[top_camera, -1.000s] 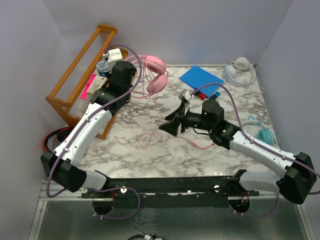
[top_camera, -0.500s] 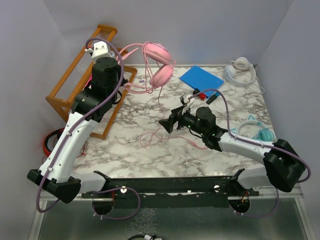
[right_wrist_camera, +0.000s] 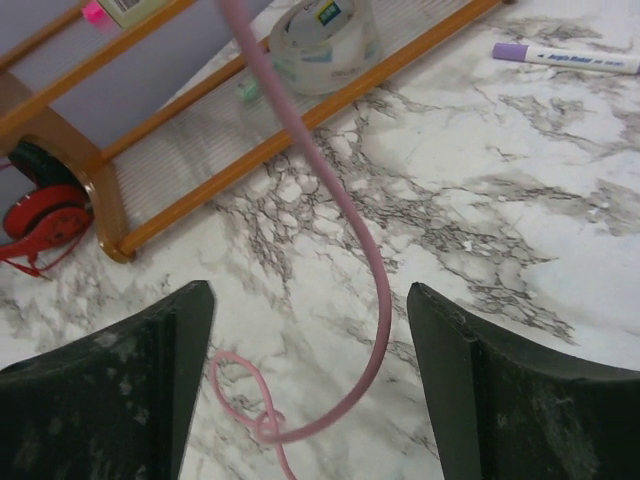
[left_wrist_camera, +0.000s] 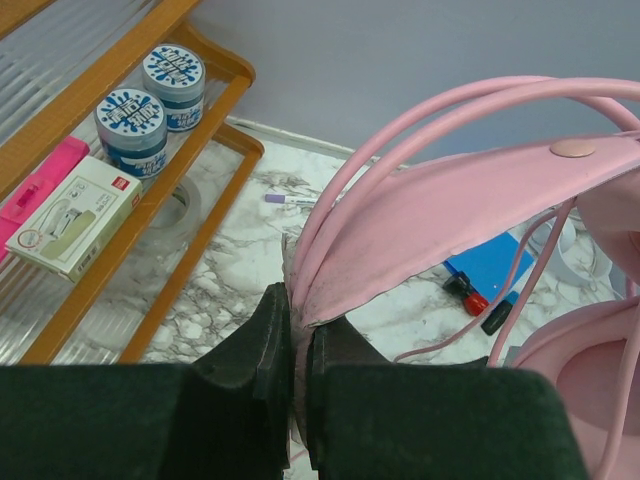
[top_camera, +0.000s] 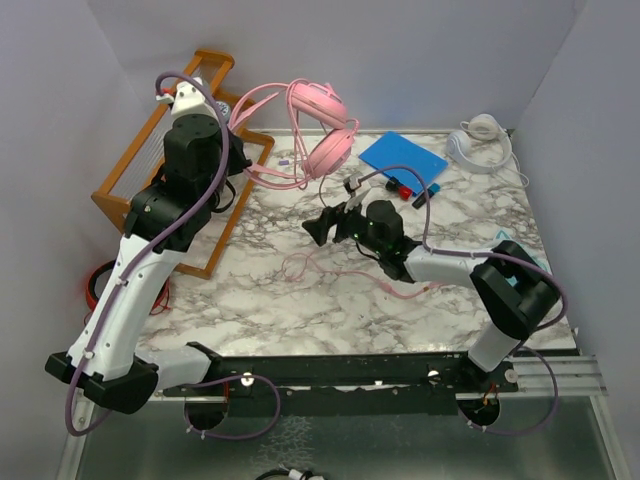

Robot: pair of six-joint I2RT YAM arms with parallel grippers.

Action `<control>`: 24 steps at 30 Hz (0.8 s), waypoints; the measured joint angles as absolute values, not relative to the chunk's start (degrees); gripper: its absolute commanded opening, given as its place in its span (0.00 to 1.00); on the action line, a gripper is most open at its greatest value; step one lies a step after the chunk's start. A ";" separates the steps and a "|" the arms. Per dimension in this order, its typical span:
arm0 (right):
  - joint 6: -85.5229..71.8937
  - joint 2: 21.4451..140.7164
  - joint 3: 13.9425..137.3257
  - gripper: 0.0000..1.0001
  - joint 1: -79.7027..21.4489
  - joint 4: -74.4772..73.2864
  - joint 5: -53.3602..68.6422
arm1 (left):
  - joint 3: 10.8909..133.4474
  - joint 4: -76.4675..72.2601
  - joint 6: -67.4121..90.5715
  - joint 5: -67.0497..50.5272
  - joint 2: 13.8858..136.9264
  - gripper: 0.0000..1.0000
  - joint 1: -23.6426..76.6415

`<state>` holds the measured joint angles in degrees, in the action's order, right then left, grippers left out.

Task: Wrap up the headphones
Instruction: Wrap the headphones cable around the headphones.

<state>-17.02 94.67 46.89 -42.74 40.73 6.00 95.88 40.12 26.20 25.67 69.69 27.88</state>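
Note:
The pink headphones [top_camera: 318, 125] hang in the air at the back, held by their headband. My left gripper [top_camera: 240, 160] is shut on that headband [left_wrist_camera: 430, 215]. The long pink cable [top_camera: 330, 265] drops from them and loops on the marble. My right gripper [top_camera: 322, 227] is open low over the table, and the cable [right_wrist_camera: 375, 300] hangs between its fingers without touching them. A white pair [top_camera: 480, 142] lies at the back right. A teal pair [top_camera: 528, 268] lies at the right edge, partly hidden by my right arm.
An orange wooden rack [top_camera: 150, 150] with jars, a tape roll [right_wrist_camera: 320, 40] and boxes stands at the left. A blue book [top_camera: 402, 158] and markers lie at the back. A purple marker [right_wrist_camera: 565, 58] lies on the marble. Red-and-black headphones [top_camera: 100, 280] sit off the left edge.
My left gripper has lifted the pink headphones off the table and up to the back. My right gripper has moved left and back, toward the hanging cable.

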 measured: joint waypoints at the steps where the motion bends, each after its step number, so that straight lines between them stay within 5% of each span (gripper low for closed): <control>1: -17.54 95.68 47.86 0.71 -42.74 40.88 6.26 | 95.90 40.16 26.24 25.58 69.56 0.00 27.88; 7: -19.70 98.87 51.03 0.27 -42.63 40.10 9.80 | 96.23 40.47 26.35 25.52 69.25 0.00 27.88; 10: -21.08 98.76 51.40 0.13 -42.63 40.14 13.98 | 96.23 40.49 26.35 25.52 69.25 0.00 27.88; 17: -25.02 94.02 48.45 0.01 -44.45 40.47 22.59 | 96.23 40.49 26.37 25.54 69.52 0.00 27.88; 24: -25.54 85.95 45.10 0.00 -53.23 38.83 27.42 | 96.23 40.49 28.69 25.50 71.94 0.00 27.86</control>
<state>-25.54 85.95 45.10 -53.23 38.83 27.42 96.23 40.49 28.69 25.50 71.94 27.86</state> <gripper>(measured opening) 0.012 0.086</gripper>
